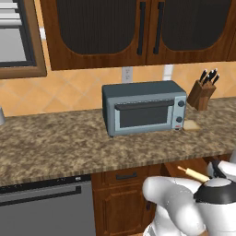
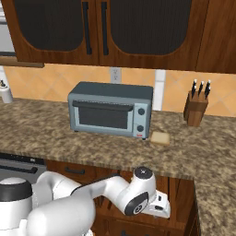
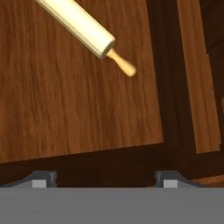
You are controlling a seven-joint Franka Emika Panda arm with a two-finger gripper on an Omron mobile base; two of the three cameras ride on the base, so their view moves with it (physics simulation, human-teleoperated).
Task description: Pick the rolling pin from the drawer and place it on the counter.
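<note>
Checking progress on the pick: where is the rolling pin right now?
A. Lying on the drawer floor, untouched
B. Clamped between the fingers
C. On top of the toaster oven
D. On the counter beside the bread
A: in the hand view the rolling pin lies flat on the drawer floor, well clear of the gripper, whose fingertips stand apart with nothing between them.

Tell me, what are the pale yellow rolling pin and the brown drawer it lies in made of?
The pale yellow rolling pin looks like smooth light wood, though no grain shows on it; its small handle is a darker tan. The reddish-brown drawer looks like stained wood with a dull finish: long grain streaks run across its floor. Everything here is rendered, so this is only how it looks.
</note>
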